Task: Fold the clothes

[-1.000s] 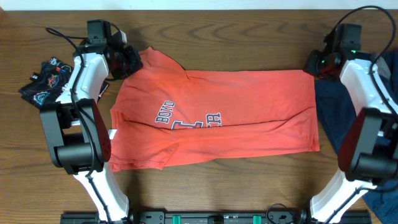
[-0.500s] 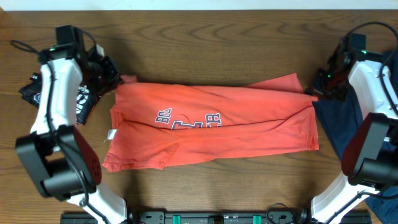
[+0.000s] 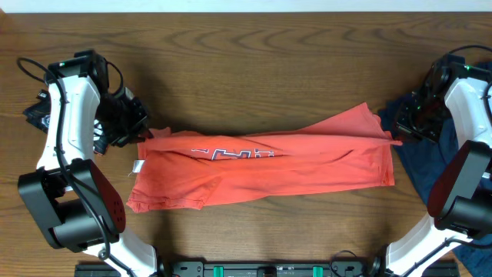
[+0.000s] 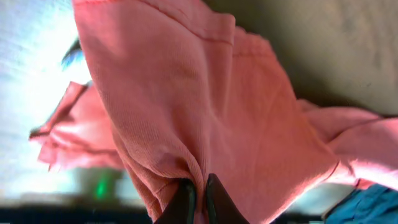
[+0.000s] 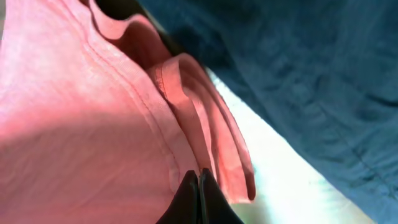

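The orange-red T-shirt lies across the table's middle, its far half folded toward the near edge so only a strip of the chest lettering shows. My left gripper is shut on the shirt's far left corner; the left wrist view shows the cloth pinched between the fingertips. My right gripper is shut on the far right corner, with hem folds at its fingertips. A navy garment lies at the right. A black printed garment lies at the left.
The navy garment also fills the upper right of the right wrist view. Both arm bases stand at the near table edge, left and right. Bare wood tabletop lies beyond the shirt.
Both grippers have drawn the shirt's far edge toward the near side, folding it over. The lettering is now mostly covered. The black garment is largely hidden by the left arm.
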`<action>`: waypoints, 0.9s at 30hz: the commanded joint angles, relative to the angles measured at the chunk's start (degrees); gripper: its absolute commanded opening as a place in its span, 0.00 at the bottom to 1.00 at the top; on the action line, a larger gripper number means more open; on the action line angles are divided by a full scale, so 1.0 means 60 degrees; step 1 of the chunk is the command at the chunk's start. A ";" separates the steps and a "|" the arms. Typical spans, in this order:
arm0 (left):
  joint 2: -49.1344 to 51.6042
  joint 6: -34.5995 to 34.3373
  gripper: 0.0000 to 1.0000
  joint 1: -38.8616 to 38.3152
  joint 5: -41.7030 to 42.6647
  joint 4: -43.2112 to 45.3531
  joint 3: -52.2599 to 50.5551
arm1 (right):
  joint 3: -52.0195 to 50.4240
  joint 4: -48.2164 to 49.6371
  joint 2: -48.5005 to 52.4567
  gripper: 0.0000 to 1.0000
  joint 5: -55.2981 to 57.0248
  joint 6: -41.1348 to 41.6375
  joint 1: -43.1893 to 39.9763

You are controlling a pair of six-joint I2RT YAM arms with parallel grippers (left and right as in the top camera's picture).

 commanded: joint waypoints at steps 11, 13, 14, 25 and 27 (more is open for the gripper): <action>0.0047 0.0594 0.06 0.0033 -0.0255 -0.0357 -0.2138 | 0.0084 -0.0954 -0.0288 0.01 0.1825 0.0011 -0.0069; 0.0047 0.0594 0.06 0.0033 -0.0255 -0.0350 -0.2412 | 0.0080 -0.0991 -0.0288 0.01 0.1829 0.0007 -0.0069; 0.0047 0.0594 0.06 0.0033 -0.0295 -0.0346 -0.2521 | 0.0080 -0.1035 -0.0288 0.01 0.1832 0.0007 -0.0069; 0.0047 0.0590 0.28 0.0033 -0.0903 -0.1045 -0.2728 | 0.0076 -0.1752 -0.0288 0.01 0.2233 0.0004 -0.0069; 0.0047 0.0594 0.37 0.0033 -0.0903 -0.1184 -0.2728 | 0.0076 -0.1810 -0.0288 0.06 0.2280 0.0004 -0.0069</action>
